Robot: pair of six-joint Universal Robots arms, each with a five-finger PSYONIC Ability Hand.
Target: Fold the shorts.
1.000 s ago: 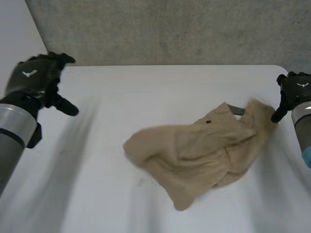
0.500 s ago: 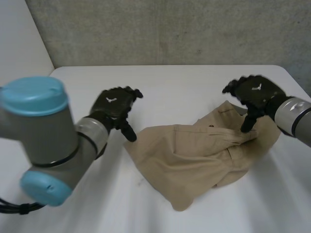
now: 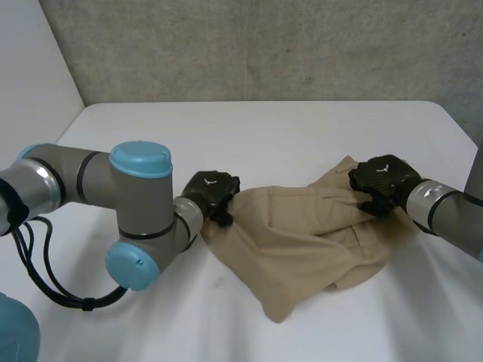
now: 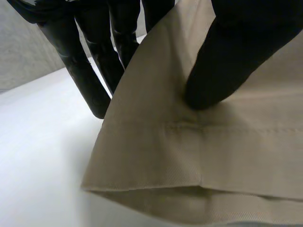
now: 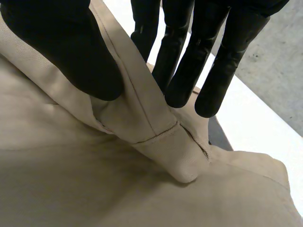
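Tan shorts (image 3: 302, 241) lie crumpled on white table (image 3: 226, 136), right of centre in head view. One end tapers to a point toward the near edge. Cloth rumpled, layers overlapping, not flat.

L hand (image 3: 211, 192): at the shorts' edge on robot's left side. Arm bent in low across the table, blue-capped elbow just beside the hand. L wrist view: L hand (image 4: 236, 52) has thumb pressed down on top of the shorts (image 4: 199, 156), just behind a stitched hem. Fingers (image 4: 78, 66) straight, on the other side of the lifted edge, tips down at the table. Cloth edge runs up betw. thumb and fingers, so it reads as a pinch on the hem. Hem corner past the thumb gapes a little, two layers showing.

R hand (image 3: 381, 181): on the far right part of the shorts, knuckles up, forearm coming in from the right. R wrist view: R hand (image 5: 61, 47) has thumb on one side of a raised ridge of the shorts (image 5: 118, 189), fingers (image 5: 177, 52) straight on the other side, ridge squeezed betw. them, i.e. pinching a seamed fold. Seam line runs along the ridge, w/ a stitched cross-line near its end. Small dark grey patch (image 5: 217, 135) at cloth edge past the fingertips, can't tell what it is.

Hands well apart, shorts betw. them. Grey concrete wall (image 3: 264, 45) behind table
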